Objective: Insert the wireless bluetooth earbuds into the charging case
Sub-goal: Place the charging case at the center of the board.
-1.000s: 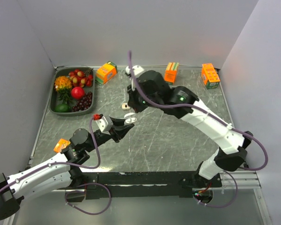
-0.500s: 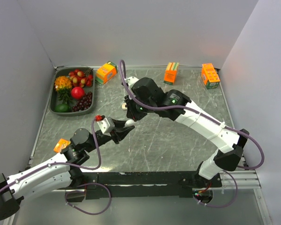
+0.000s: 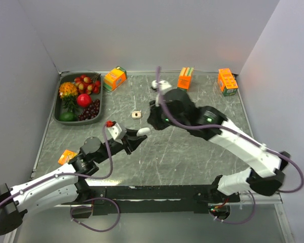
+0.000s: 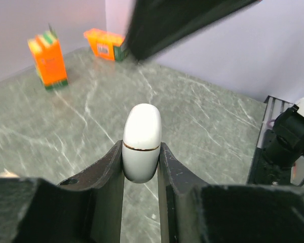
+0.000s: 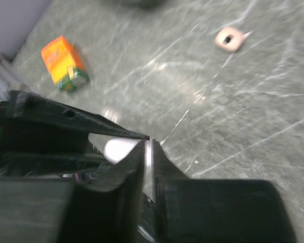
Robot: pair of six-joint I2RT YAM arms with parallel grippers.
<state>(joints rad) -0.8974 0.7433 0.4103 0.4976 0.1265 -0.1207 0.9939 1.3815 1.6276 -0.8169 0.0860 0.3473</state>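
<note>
I am clamping a white rounded case (image 4: 142, 131), long axis along the fingers (image 4: 111, 167), in the left end effector (image 4: 141, 148), with the tan charging case (image 3: 136, 115) lying on the surface (image 3: 182, 157) at its 12 o'clock and the right end effector (image 5: 148, 144), nearly closed with contents I cannot tell, hanging just beside.

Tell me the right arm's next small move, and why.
Probably ease the right gripper away from the white case. The left gripper holds that case roughly level and its seam looks closed, so the lid needs no more pushing.
</note>
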